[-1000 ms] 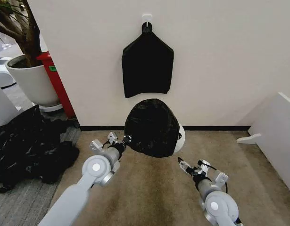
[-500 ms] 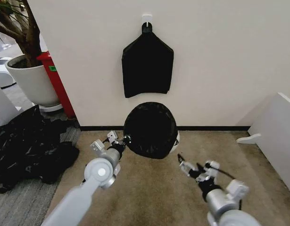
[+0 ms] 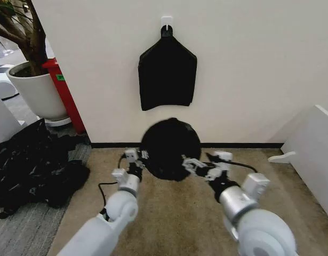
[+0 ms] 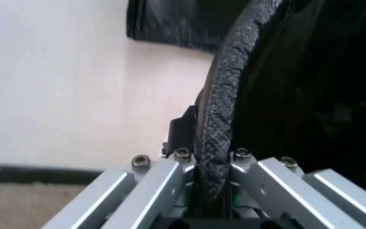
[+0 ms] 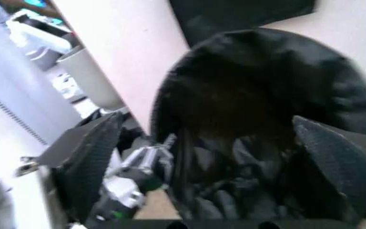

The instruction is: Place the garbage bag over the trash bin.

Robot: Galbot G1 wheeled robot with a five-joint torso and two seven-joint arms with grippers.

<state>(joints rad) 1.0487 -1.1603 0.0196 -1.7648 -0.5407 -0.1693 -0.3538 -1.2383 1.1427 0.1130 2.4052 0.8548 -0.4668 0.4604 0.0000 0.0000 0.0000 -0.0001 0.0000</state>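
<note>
Holding: my left tool (image 3: 143, 156) is clenched on the garbage bag (image 3: 169, 148) edge, at the rolled rim.
Bag: drawn over the trash bin, by the wall.
Right tool (image 3: 200, 164): fingers spread, at the bag's other side.
Around: black bundle (image 3: 167, 74) hanging above; black heap (image 3: 33, 165) and plant pot (image 3: 37, 90) off left.

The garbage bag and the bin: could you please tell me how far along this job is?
Done: the glossy black garbage bag already covers the bin's mouth. In hand: the left gripper pinches the bag-wrapped rim, and the open right gripper is at the opposite edge. Left: seating that side and letting go.
</note>
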